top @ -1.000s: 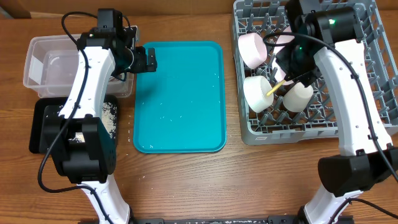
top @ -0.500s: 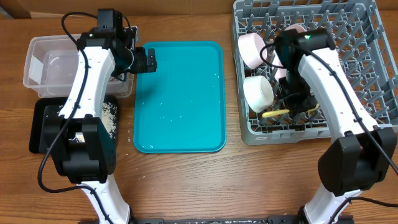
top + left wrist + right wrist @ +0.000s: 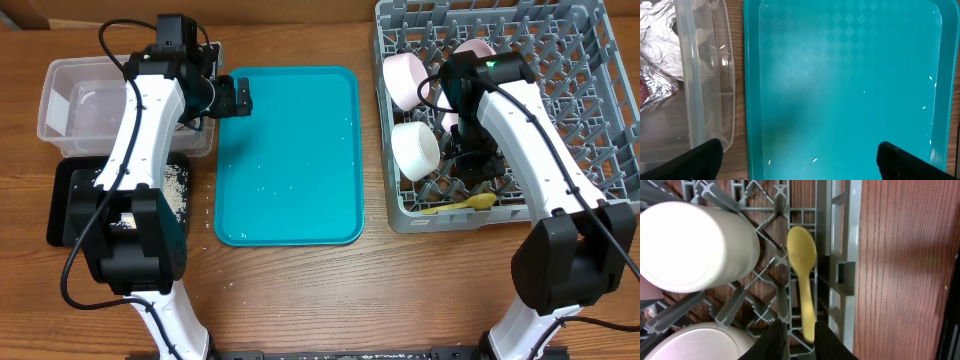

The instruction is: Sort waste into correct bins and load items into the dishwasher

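- Spoon placement is the weak spot: the pale yellow spoon (image 3: 802, 280) lies flat on the dish rack (image 3: 560, 60), in the lane right against its near outer wall, bowl end pointing toward the rack's right side.
- Your right gripper (image 3: 802, 330) has its fingers parted only a little. The handle tip lies below and clear of them, so I judge it no real pinch.
- If you lift away crooked, a pad could catch the handle and flick the spoon over the wall onto the wooden table (image 3: 300, 290).
- The grid openings beneath are wide, so a nudge could drop the handle through and wedge it.
- Swinging out sideways risks bumping the white cup (image 3: 695, 245) just beside the spoon.
- Your left gripper (image 3: 800, 150) is spread wide and empty above the teal tray (image 3: 290, 150), next to the clear tub (image 3: 710, 75).
- Loose rice grains (image 3: 815, 160) on that tray are tiny, and wide fingers will likely scatter them.
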Robot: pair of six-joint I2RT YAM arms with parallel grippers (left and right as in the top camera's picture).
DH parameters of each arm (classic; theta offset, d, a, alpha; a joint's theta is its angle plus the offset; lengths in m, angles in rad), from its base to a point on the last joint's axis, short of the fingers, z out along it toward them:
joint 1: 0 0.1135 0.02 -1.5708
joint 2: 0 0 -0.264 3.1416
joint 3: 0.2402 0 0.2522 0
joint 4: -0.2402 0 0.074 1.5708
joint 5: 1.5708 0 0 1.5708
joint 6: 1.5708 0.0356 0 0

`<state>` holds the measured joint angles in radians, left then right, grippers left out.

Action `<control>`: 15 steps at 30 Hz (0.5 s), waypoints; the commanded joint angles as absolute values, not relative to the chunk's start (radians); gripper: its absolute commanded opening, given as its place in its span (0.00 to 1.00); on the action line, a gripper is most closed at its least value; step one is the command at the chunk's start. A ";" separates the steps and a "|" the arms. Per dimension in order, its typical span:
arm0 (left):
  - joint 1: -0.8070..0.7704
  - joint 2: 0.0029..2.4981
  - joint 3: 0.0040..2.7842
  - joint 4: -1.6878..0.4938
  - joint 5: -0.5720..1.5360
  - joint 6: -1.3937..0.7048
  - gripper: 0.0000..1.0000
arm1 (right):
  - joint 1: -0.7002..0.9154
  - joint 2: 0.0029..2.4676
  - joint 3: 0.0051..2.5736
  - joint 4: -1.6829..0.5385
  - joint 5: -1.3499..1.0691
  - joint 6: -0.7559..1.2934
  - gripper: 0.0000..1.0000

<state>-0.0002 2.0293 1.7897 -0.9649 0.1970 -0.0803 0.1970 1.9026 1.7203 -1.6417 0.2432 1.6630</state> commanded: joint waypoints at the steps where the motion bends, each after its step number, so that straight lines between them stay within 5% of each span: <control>1: -0.008 2.038 1.808 -0.967 0.192 -0.091 1.00 | 0.199 1.898 1.716 -1.641 0.261 1.676 0.23; 9: -0.008 2.038 1.808 -0.967 0.191 -0.091 1.00 | 0.199 1.846 1.778 -1.689 0.350 1.504 0.27; 12: -0.008 2.038 1.808 -0.966 0.191 -0.091 1.00 | 0.204 1.780 1.837 -1.692 0.401 1.335 0.37; 13: -0.008 2.038 1.808 -0.966 0.192 -0.091 1.00 | 0.207 1.757 1.854 -1.688 0.408 1.266 0.51; 14: -0.008 2.038 1.808 -0.966 0.191 -0.090 1.00 | 0.209 1.733 1.870 -1.683 0.410 1.195 0.89; 15: -0.007 2.038 1.808 -0.967 0.191 -0.090 1.00 | 0.212 1.703 1.887 -1.680 0.407 1.119 1.00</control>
<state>-0.0002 2.0293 1.7897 -0.9649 0.1970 -0.0803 0.1989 1.8374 1.8065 -1.6810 0.3466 1.3815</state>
